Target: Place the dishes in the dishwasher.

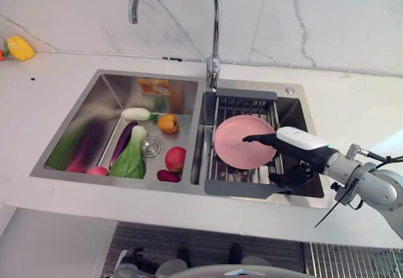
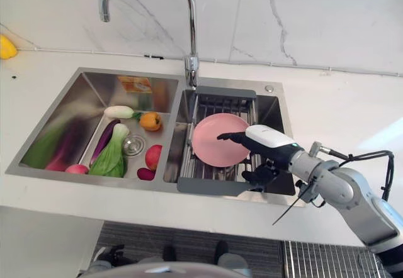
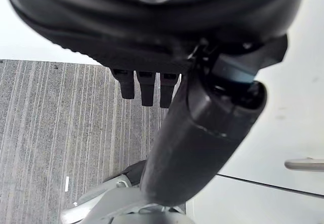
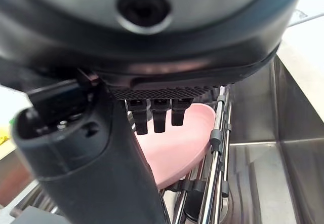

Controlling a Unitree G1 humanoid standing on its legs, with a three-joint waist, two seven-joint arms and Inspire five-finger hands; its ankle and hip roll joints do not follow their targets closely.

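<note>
A round pink plate [image 1: 244,142] is seen leaning in the grey wire rack [image 1: 242,187] of the steel sink's [image 1: 107,99] rt basin, the open right hand [image 1: 291,155] at its rim; left hand [image 3: 202,133] fingers are held straight.

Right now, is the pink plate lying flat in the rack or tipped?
Tipped: the pink plate leans in the drying rack, face up, right hand at its rim.

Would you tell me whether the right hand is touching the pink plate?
Cannot tell: in the left eye view the right hand overlaps the plate, but no view shows contact or gap.
</note>
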